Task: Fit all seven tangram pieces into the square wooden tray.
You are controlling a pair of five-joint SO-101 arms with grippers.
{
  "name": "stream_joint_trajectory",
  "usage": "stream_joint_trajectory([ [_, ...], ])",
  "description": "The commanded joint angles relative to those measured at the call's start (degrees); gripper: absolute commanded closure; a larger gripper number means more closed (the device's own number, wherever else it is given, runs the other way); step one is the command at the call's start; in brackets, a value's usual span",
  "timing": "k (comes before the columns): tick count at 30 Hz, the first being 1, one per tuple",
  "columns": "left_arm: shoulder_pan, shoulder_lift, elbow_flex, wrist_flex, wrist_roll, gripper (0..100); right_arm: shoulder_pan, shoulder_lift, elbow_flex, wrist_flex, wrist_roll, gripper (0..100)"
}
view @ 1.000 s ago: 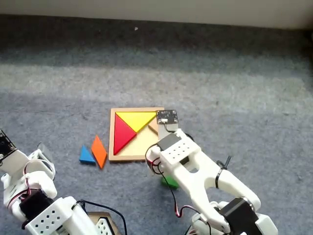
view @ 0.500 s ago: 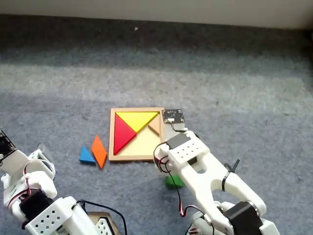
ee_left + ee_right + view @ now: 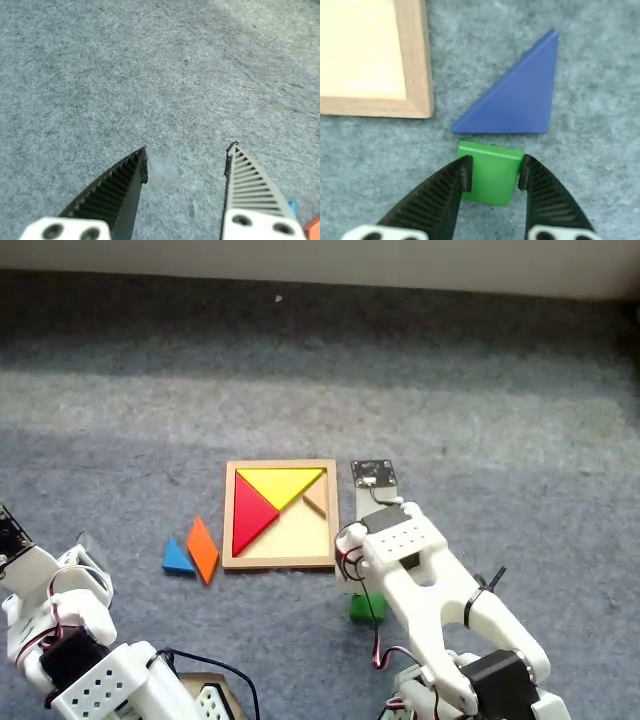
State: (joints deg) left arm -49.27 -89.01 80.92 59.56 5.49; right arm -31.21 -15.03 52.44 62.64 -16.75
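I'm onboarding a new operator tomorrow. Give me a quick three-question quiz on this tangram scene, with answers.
1. True or false: the left tool is open over bare carpet.
2. Which piece does the right tool straddle? A: blue triangle. B: green square. C: orange parallelogram.
3. Fill in: in the wooden tray, the red triangle lies against the ____.
Key: 1 true; 2 B; 3 yellow triangle.
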Motion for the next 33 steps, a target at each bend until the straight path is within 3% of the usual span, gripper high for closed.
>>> stream_joint_trajectory([
  [1,0.92,-0.48,-0.22,-0.62,-0.53,75,-4.97,1.1,0.48,-0.13,-3.52,78.6],
  [8,0.92,-0.48,-0.22,-0.62,-0.53,75,-6.46,1.19,0.66,0.04,-8.18,53.9],
  [16,0.92,-0.48,-0.22,-0.62,-0.53,75,-13.58,1.1,0.48,0.04,-9.85,53.8],
  [22,0.92,-0.48,-0.22,-0.62,-0.53,75,-14.02,1.1,0.31,0.04,-14.95,53.8],
  [26,0.92,-0.48,-0.22,-0.62,-0.53,75,-13.93,1.1,0.57,-0.31,-14.95,56.6],
  [33,0.92,-0.48,-0.22,-0.62,-0.53,75,-13.93,1.1,0.57,-0.31,-14.77,80.7],
])
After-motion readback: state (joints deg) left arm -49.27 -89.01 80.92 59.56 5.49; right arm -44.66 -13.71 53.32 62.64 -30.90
